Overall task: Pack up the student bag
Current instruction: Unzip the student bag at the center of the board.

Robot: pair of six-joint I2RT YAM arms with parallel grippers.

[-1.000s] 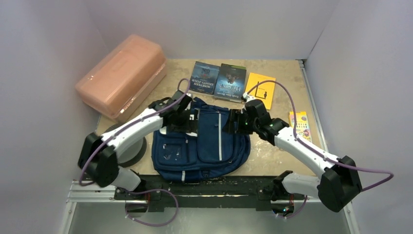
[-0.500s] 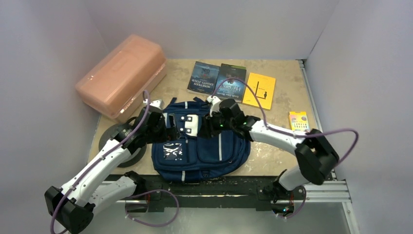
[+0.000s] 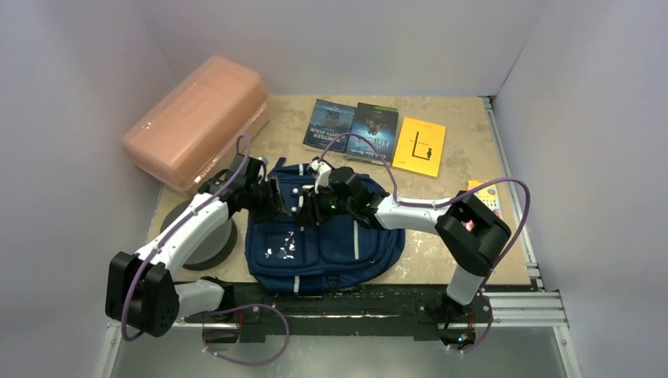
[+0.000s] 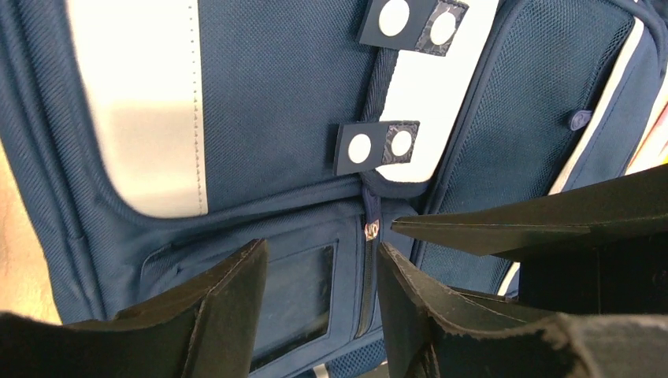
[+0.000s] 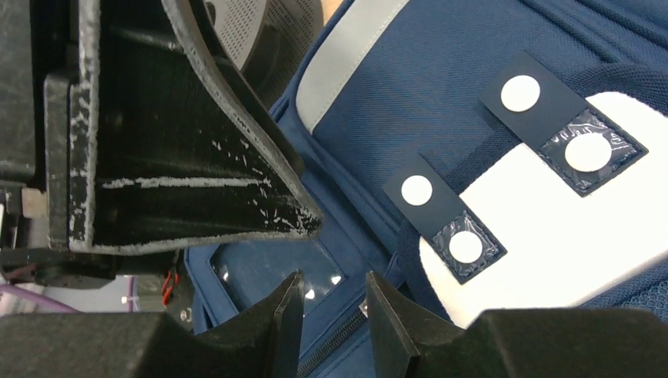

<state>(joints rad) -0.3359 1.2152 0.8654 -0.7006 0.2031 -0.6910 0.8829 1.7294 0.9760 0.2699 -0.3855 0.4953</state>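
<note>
Step judged: unzipping backpack (image 3: 346,244) front pocket. Left gripper (image 4: 319,256) half open, empty. Right gripper (image 5: 332,277) narrowly parted, empty. Next: pinch zip pull (image 4: 369,230) squarely.

The left arm (image 3: 185,228) and right arm (image 3: 410,213) share glossy white tubular links between chunky black joint housings, each trailed by a loose, looping purple cable (image 3: 356,135), and end in matte black wedge-shaped fingers (image 5: 197,157) scuffed with pale scratches
</note>
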